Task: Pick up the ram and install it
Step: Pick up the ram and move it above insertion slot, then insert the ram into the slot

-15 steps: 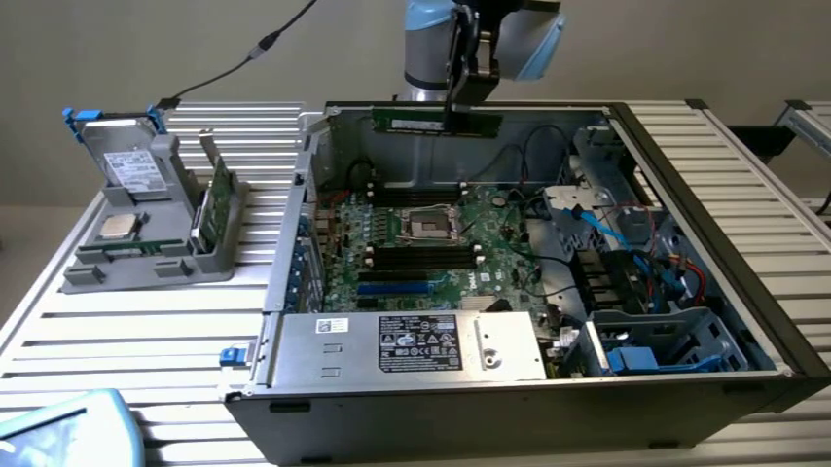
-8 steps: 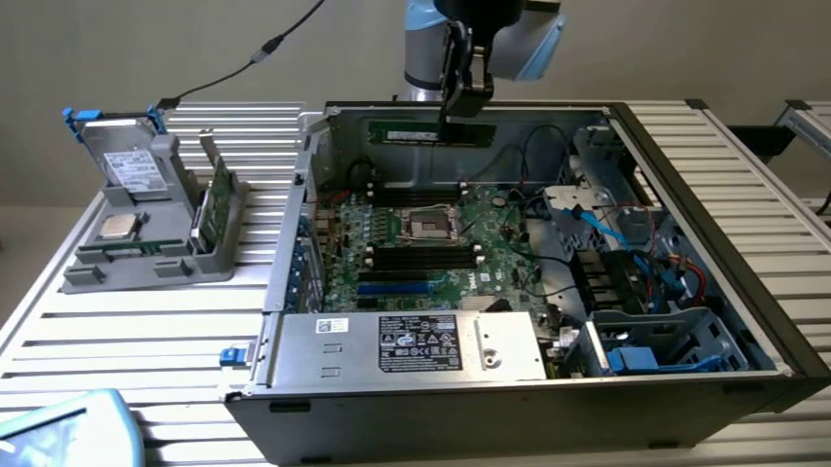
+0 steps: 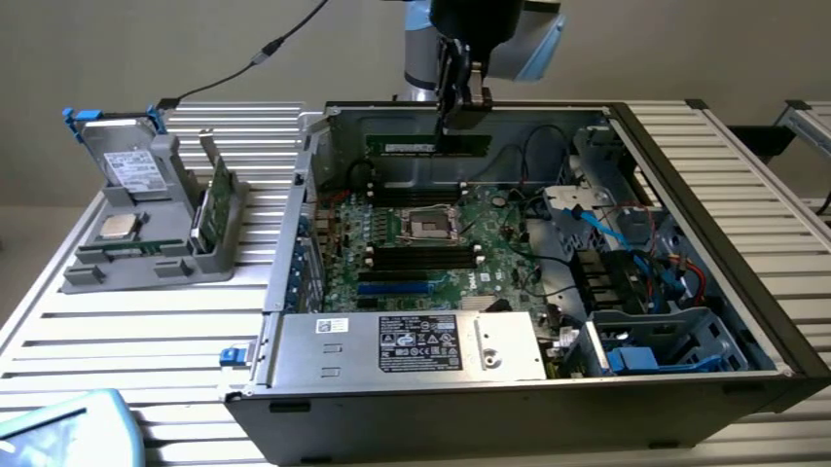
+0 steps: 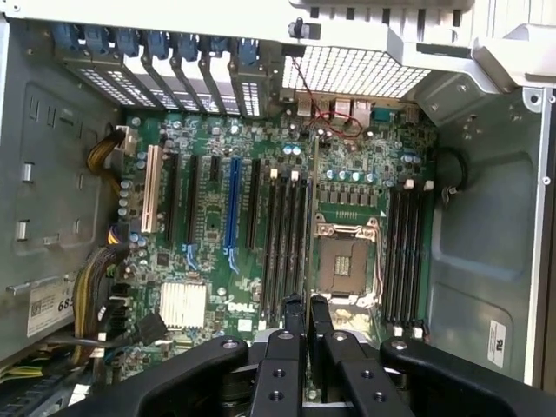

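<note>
Hanging vertical over motherboard — pincer (clamped) gripping ram.

A plain beige wall stands behind the work area, evenly and softly lit, and a thin black cable hangs slanting across it from above. The furniture is a table topped with pale ribbed metal slats running crosswise in the exterior view (the same slats carry on along the exterior view's right), and beyond its left edge lies a paler flat surface, lighter than the wall
</note>
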`<action>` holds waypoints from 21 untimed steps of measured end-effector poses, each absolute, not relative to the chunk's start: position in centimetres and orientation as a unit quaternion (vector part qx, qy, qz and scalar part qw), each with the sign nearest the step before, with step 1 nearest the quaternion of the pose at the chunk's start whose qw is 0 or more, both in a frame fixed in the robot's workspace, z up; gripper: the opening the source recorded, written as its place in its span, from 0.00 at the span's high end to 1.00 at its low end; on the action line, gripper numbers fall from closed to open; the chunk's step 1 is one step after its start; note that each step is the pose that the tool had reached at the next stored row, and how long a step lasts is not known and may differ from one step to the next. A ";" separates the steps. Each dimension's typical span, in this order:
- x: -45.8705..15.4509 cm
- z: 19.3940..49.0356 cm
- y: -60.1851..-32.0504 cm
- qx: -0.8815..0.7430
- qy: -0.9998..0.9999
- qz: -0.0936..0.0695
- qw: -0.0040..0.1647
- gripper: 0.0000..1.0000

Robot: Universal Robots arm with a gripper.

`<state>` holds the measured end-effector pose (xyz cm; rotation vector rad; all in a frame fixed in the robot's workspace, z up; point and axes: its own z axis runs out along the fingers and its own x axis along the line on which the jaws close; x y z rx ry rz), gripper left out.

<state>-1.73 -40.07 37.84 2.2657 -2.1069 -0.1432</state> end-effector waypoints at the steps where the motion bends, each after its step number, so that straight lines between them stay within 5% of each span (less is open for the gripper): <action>1: -1.7 37.7 -40.1 0.732 -0.680 -0.046 0.022 0.86; 21: -1.6 37.6 -40.1 0.732 -0.680 -0.046 0.023 0.86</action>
